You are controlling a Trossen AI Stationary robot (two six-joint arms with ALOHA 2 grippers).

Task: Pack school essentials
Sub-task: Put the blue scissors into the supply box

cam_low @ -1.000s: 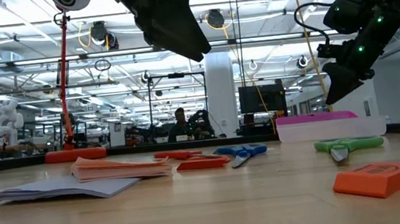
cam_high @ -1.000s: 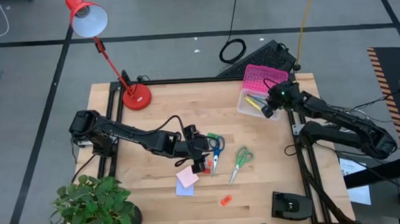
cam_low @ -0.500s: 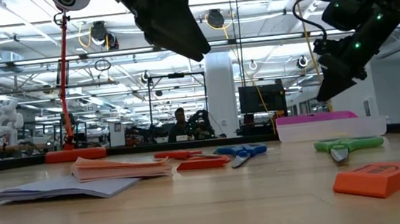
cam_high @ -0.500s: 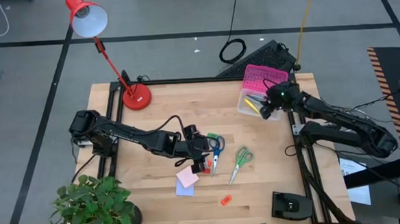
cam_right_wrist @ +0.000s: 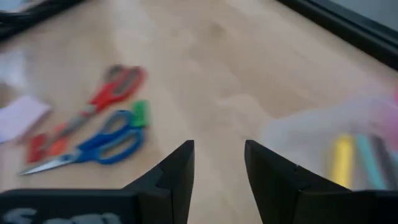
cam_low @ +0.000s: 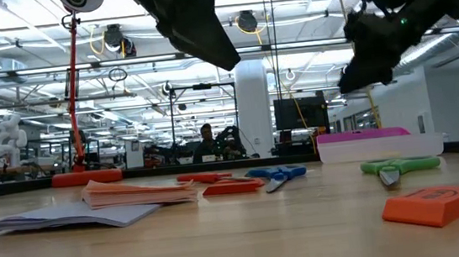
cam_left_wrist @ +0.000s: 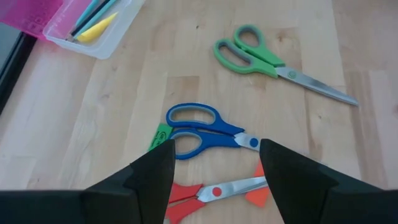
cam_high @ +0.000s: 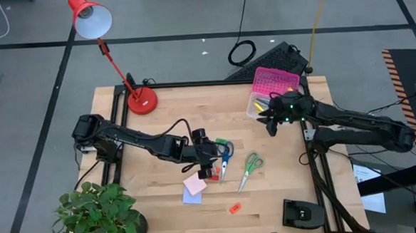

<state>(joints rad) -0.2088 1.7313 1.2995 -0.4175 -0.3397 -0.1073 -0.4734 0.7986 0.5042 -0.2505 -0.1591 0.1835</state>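
Pens lie packed in the box (cam_high: 264,105), upper right. Centre frame, green scissors (cam_high: 249,167), blue scissors (cam_high: 224,155), pads (cam_high: 194,188) and eraser (cam_high: 234,208) remain loose. Left gripper (cam_high: 212,165) over them and right gripper (cam_high: 268,122) both gape, empty.

Standing on a grey floor (cam_high: 35,83) crossed by dark tape lines, a light wooden table (cam_high: 165,111) in a black frame. Rising from one far corner, a red desk lamp (cam_high: 88,16) on a round red base (cam_high: 141,101), shade tilting out past the table edge. Spreading at a near corner, a leafy green potted plant (cam_high: 95,215). Lying coiled on the floor beyond the table, a black cable (cam_high: 242,54). Stretching far behind in the low view, a large hall with rows of ceiling lights, a white column (cam_low: 253,105), and a person (cam_low: 206,139) sitting in the distance.
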